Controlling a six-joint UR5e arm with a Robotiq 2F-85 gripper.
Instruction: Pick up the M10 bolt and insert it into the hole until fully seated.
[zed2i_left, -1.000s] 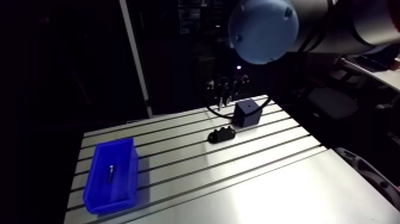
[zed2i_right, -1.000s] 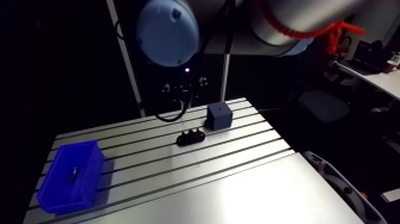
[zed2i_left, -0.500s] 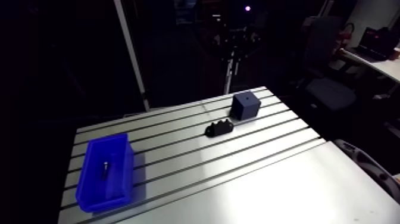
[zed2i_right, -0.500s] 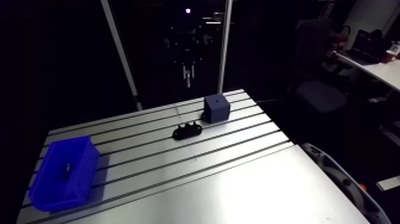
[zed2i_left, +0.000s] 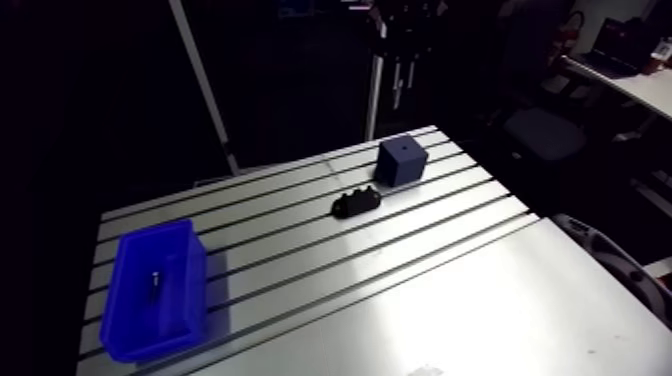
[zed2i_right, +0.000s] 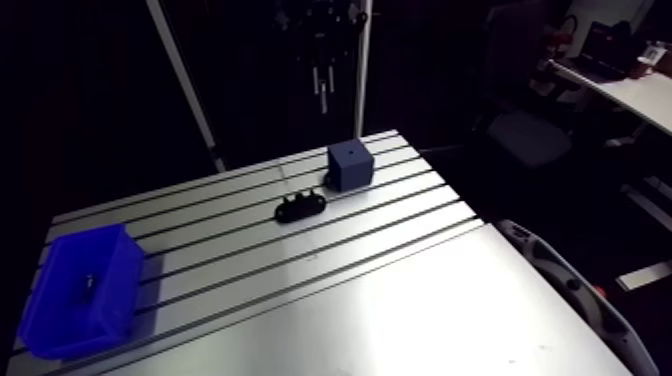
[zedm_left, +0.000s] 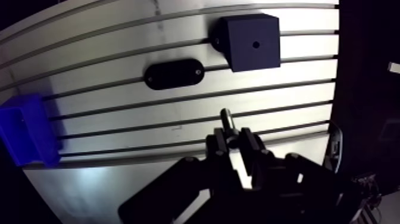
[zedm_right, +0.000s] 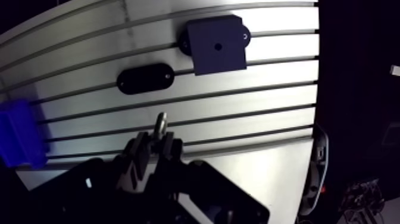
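We see the gripper (zedm_left: 233, 138) with its two fingers drawn close together and clamped on the M10 bolt (zedm_left: 227, 117), whose metal shank sticks out beyond the fingertips. In the wrist view the bolt hangs over bare slotted table (zed2i_left: 420, 290), well short of the dark blue cube (zed2i_left: 402, 162), which lies ahead of the fingers. The cube stands at the far right of the table and we can make out the small round hole (zedm_left: 255, 44) in its top face, uncovered. Just to the near left of the cube, close to it but apart, lies a low black oval fixture (zed2i_left: 357, 203). At the near left of the table sits a blue bin (zed2i_left: 150, 345), and inside it we see one small dark piece (zed2i_left: 155, 280) that is too small for us to identify.
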